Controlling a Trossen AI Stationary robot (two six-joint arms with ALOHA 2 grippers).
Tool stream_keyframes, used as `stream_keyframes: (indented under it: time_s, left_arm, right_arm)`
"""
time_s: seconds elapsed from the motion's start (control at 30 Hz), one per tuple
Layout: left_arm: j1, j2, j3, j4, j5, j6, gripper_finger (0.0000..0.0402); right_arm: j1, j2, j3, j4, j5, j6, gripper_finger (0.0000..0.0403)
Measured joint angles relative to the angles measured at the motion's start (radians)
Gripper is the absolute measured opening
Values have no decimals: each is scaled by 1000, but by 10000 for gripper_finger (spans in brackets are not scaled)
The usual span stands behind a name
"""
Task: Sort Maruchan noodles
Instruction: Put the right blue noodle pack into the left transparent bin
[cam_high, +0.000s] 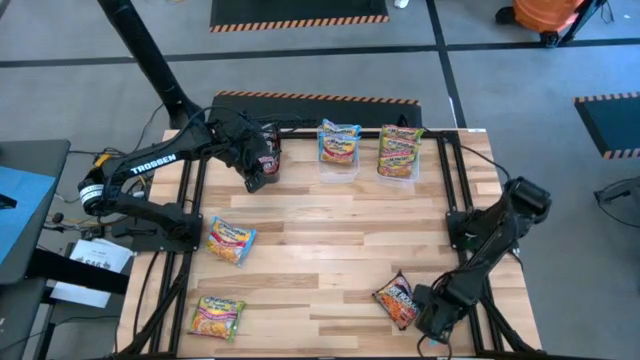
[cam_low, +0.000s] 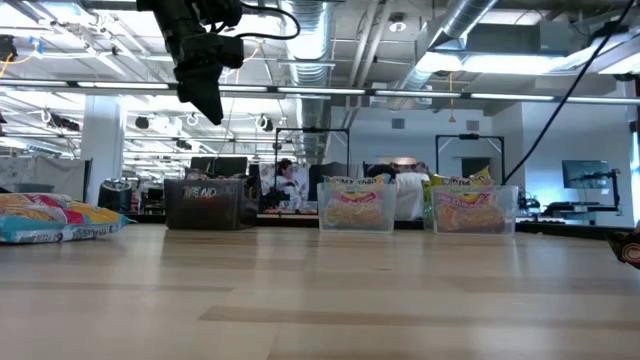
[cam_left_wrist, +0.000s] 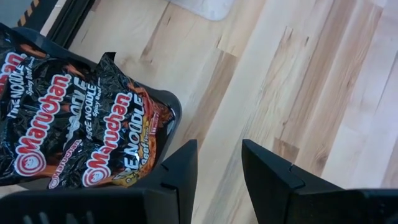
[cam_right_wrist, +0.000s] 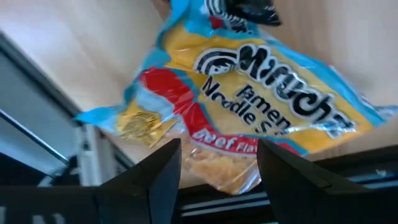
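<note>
My right gripper (cam_high: 432, 318), jaws wide and empty, sits at five o'clock beside a dark packet (cam_high: 396, 298), while at eleven my half-open, empty left gripper (cam_high: 256, 180) hovers by the black box (cam_left_wrist: 171, 106) of maroon packets (cam_left_wrist: 74, 130), clear tubs (cam_high: 338, 165) holding more at twelve.

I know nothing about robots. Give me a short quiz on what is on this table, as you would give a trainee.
1. True or false: the black box holds dark Maruchan packets.
2. The clear tub right next to the black box holds: A) blue-edged packets, B) dark packets, C) nothing.
3. Short answer: which arm's end effector hangs beside the black box, open and holding nothing?

Key: 1 true. 2 A. 3 the left end effector.
</note>
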Motion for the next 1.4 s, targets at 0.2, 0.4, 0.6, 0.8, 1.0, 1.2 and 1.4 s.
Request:
stream_keyframes:
  time_s: [0.2, 0.4, 0.6, 0.8, 1.0, 1.2, 1.4]
  left_arm:
    - [0, 0, 0, 0, 0, -15, 111]
    - [0, 0, 0, 1, 0, -15, 111]
    - [0, 0, 0, 3, 0, -15, 111]
    - [0, 0, 0, 5, 0, -15, 111]
    - [0, 0, 0, 5, 0, -15, 111]
    - [0, 0, 0, 8, 0, -4, 111]
    - [0, 0, 0, 8, 0, 5, 111]
  right_arm:
    - [-3, 86, 6, 4, -53, -45, 233]
    - [-5, 144, 9, 8, -97, -46, 224]
    - [-15, 180, 10, 36, -161, -37, 138]
    - [-37, 178, 6, 46, -171, -19, 25]
    - [-39, 183, 32, -24, -169, -35, 11]
    - [-38, 142, 96, -157, -47, -28, 3]
    - [-39, 45, 110, -239, 15, 70, 3]
